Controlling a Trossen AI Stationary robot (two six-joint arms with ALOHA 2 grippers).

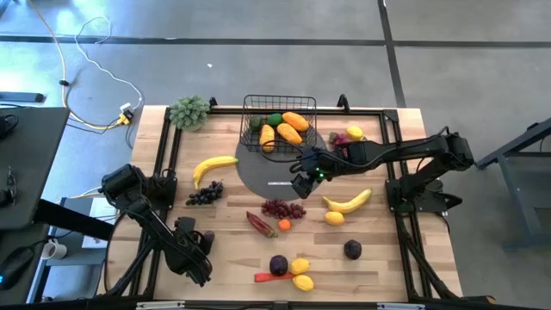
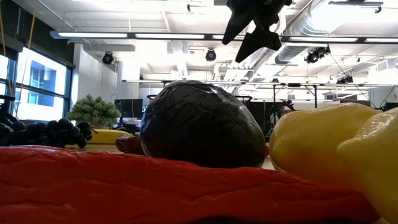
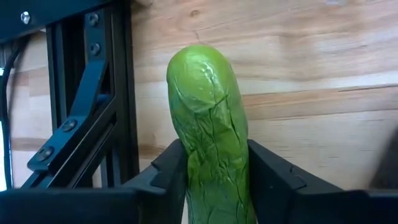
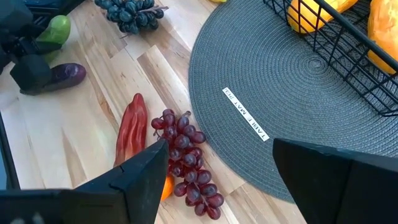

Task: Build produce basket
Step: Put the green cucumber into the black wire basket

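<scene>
The black wire basket point(image 1: 278, 123) stands on the far part of the grey round mat point(image 1: 271, 176) and holds orange, yellow and green pieces. More produce lies on the wood: a banana point(image 1: 213, 165), dark grapes point(image 1: 204, 195), red grapes point(image 4: 186, 165), a chilli point(image 4: 132, 127), lemons point(image 1: 300, 274) and plums point(image 1: 352, 249). My left gripper point(image 3: 214, 168), near the table's near-left corner, is shut on a green cucumber point(image 3: 208, 118). An eggplant point(image 4: 62, 74) lies beside it. My right gripper point(image 4: 219, 149) hangs open above the mat's near edge. My left gripper pinches the cucumber between its two fingers point(image 3: 169, 171), which lie along its length. The cucumber's rounded free end point(image 3: 198, 65) sticks out forward past the fingertips. Whether any part of it rests on the wood cannot be told.
A pale-green leafy bunch point(image 1: 189, 112) sits at the far-left corner. Black frame rails point(image 1: 168, 151) run along the table's left and right sides. A second banana point(image 1: 348, 202) and a lemon point(image 1: 334, 219) lie right of the mat. Bare wood shows near the near-right corner.
</scene>
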